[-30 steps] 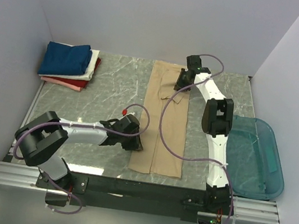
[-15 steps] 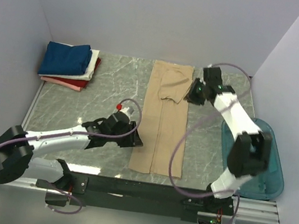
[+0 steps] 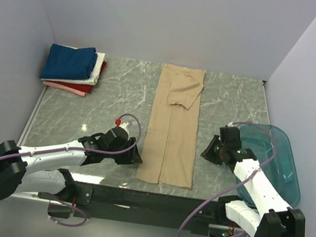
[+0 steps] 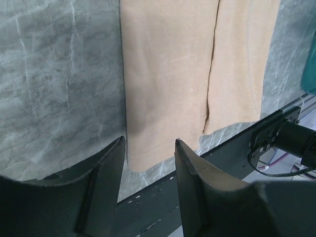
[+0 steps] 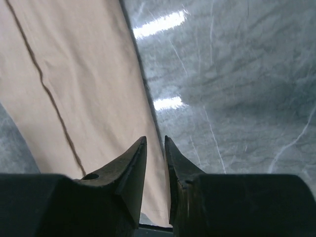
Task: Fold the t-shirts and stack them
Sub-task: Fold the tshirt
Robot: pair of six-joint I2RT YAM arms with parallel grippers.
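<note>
Table [image 3: 120, 91]: a grey-green marble-pattern surface that carries all cloth items.

Tan t-shirt [image 3: 173, 127]: lies flat at the centre of the table, folded lengthwise into one long strip that runs from the far edge almost to the near edge. One sleeve is turned in over the far end, and a fold line runs down the length of the strip.

Teal tub [image 3: 287, 157]: translucent, at the right edge of the table, well apart from the tan t-shirt.

Folded stack [image 3: 72, 70]: sits in the far left corner, with a navy shirt on top and white, red and pink layers showing beneath it.

Left gripper [image 3: 134, 155] [image 4: 149, 143]: positioned just left of the near left corner of the tan t-shirt. Its fingers stand clearly apart with nothing between them, and the left wrist view shows that corner of the cloth through the gap.

Right gripper [image 3: 208, 150] [image 5: 155, 139]: positioned between the tan t-shirt and the teal tub, near the right edge of the strip. Its fingers are separated by a narrow slit only and hold no cloth. The right wrist view shows the shirt's right edge below the tips – contact with it cannot be determined.
</note>
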